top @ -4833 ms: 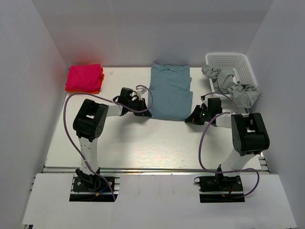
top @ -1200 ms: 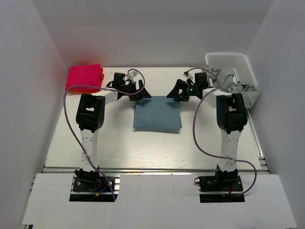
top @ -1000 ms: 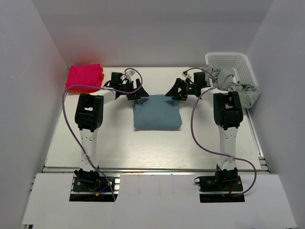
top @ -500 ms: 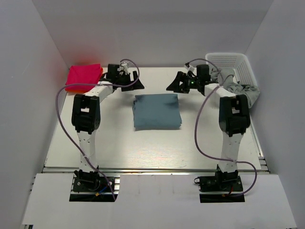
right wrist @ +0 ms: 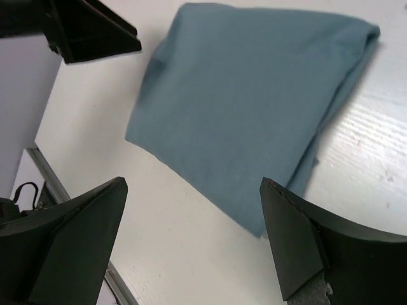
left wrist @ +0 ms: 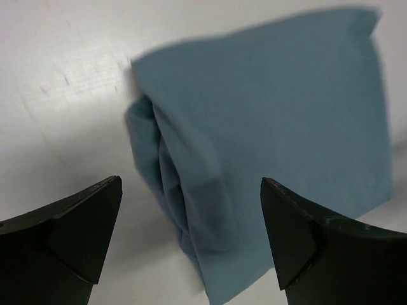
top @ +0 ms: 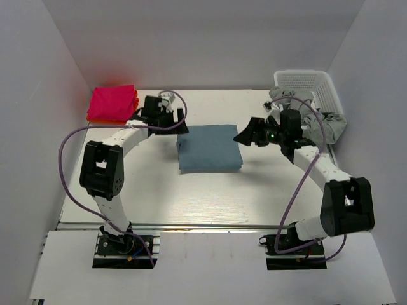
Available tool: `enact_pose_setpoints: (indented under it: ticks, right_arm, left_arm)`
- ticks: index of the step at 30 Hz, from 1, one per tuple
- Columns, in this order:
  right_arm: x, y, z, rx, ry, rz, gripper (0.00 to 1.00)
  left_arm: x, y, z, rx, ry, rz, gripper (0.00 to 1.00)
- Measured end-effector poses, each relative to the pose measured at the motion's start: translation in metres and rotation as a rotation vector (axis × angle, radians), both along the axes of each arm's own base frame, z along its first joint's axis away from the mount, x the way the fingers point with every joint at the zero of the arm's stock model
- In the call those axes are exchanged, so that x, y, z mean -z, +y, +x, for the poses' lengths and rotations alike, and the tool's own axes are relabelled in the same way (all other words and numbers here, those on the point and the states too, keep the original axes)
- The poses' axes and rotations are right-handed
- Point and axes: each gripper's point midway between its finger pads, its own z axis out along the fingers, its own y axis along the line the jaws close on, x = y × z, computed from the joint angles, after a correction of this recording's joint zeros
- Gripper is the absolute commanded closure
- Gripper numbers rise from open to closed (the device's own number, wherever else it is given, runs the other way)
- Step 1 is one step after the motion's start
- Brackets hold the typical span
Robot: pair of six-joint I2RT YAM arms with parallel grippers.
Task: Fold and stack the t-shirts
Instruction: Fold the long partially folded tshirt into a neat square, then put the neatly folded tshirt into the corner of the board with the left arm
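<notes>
A teal-blue t-shirt (top: 210,147) lies folded into a neat rectangle in the middle of the white desk (top: 191,190). The left arm (top: 127,135) reaches to the shirt's far left corner, its jaws spread wide and empty, hanging above the layered fold edge in the left wrist view. The right arm (top: 318,166) bends in from the right, its jaws also released and holding nothing, just beside the shirt's right edge. A folded pink t-shirt (top: 113,103) sits in the far left corner. A crumpled grey t-shirt (top: 324,124) hangs over the rim of the white basket (top: 311,79) at far right.
</notes>
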Motion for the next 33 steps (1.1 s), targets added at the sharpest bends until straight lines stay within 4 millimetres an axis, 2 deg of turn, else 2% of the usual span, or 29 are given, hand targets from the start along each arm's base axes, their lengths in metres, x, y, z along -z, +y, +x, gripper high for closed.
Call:
enact_pose_setpoints:
  ticks: [3, 7, 11, 12, 18, 21, 23, 24, 28, 33]
  right_arm:
    - [0.008, -0.01, -0.014, 0.039, 0.018, -0.035, 0.09]
    - [-0.009, -0.016, -0.024, 0.055, -0.045, -0.036, 0.09]
    - [-0.013, -0.017, -0.029, 0.05, -0.061, -0.042, 0.09]
    - [-0.01, -0.017, -0.03, 0.049, -0.058, -0.045, 0.09]
    - [0.011, -0.021, -0.044, 0.04, 0.019, -0.074, 0.09]
    - [0.011, -0.024, -0.048, 0.046, 0.015, -0.089, 0.09]
    - [0.008, -0.027, -0.049, 0.059, 0.004, -0.098, 0.09]
    - [0.007, -0.029, -0.049, 0.069, -0.006, -0.104, 0.09]
    - [0.002, -0.038, -0.05, 0.119, -0.049, -0.135, 0.09]
    - [0.009, -0.049, -0.048, 0.175, -0.057, -0.173, 0.09]
  left_arm:
    - [0.047, -0.005, -0.023, 0.01, 0.117, 0.05, 0.0]
    - [0.084, -0.004, -0.035, -0.014, 0.204, 0.118, 0.08]
    - [0.085, -0.002, -0.026, -0.046, 0.19, 0.152, 0.2]
    - [0.089, -0.003, -0.026, -0.047, 0.195, 0.159, 0.27]
    - [0.095, -0.014, -0.014, -0.053, 0.163, 0.219, 0.44]
    - [0.098, -0.023, -0.011, -0.043, 0.141, 0.24, 0.58]
    - [0.098, -0.029, -0.009, -0.04, 0.133, 0.242, 0.83]
    - [0.099, -0.031, -0.007, -0.035, 0.131, 0.238, 0.99]
    - [0.097, -0.035, 0.001, -0.044, 0.119, 0.251, 1.0]
    - [0.091, -0.022, 0.007, -0.053, 0.082, 0.363, 1.0]
